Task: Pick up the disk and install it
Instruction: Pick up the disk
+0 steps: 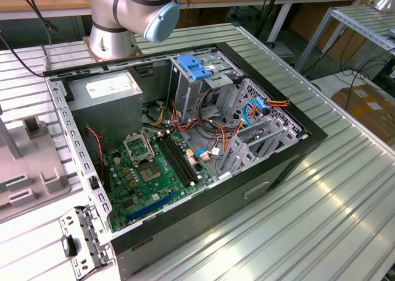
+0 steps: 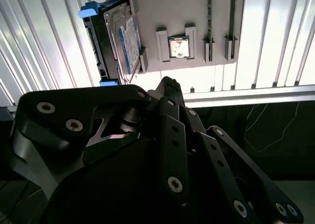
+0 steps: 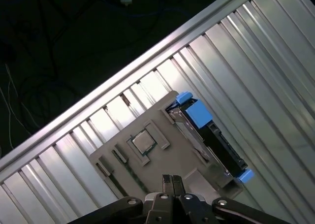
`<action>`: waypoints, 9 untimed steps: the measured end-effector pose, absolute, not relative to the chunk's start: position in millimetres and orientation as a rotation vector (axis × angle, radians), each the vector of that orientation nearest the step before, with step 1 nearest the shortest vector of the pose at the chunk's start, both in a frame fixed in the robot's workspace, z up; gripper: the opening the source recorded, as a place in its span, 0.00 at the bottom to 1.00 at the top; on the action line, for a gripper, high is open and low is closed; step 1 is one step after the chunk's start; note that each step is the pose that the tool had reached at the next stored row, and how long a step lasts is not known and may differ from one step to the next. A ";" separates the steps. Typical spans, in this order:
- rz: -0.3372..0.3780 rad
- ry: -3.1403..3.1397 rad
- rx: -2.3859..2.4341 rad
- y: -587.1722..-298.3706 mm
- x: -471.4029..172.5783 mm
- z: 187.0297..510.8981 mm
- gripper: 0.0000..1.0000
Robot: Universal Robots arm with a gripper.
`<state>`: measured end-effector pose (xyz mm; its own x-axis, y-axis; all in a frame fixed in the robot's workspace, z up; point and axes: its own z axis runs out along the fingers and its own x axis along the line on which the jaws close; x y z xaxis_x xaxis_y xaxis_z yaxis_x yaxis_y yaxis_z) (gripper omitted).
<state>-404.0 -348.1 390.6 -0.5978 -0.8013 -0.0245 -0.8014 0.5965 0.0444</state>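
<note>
The disk point(image 2: 120, 37) is a silver hard drive with a white-and-blue label and blue plastic side rails. It stands on edge in a slot at the side of a grey fixture plate point(image 2: 197, 12). The first wrist view shows the disk point(image 3: 211, 135) from above, with blue tabs at both ends. My gripper point(image 2: 168, 82) hovers above the fixture plate point(image 3: 123, 130), beside the disk and apart from it. Its black fingertips point(image 3: 167, 180) are pressed together with nothing between them.
A square processor chip point(image 3: 144, 142) sits in a holder on the fixture plate. In the exterior view an open computer case point(image 1: 290, 163) lies on the ribbed aluminium table point(image 1: 321, 225), with a drive cage under a light-blue latch point(image 1: 194, 67) and a grey power supply point(image 1: 108, 102).
</note>
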 end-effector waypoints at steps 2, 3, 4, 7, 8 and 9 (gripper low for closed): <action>0.080 2.797 -1.425 -348.1 -404.0 390.6 0.11; 0.080 2.787 -1.446 -348.1 -404.0 390.6 0.11; 0.080 2.780 -1.458 -348.1 -404.0 390.6 0.11; 0.080 2.766 -1.486 -348.1 -404.0 390.6 0.11; 0.080 2.762 -1.495 -348.1 -404.0 390.6 0.11; 0.080 2.757 -1.504 -348.1 -404.0 390.6 0.11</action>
<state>-404.0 -348.1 390.6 -0.5415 -0.8403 -0.0245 -0.8404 0.5402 0.0444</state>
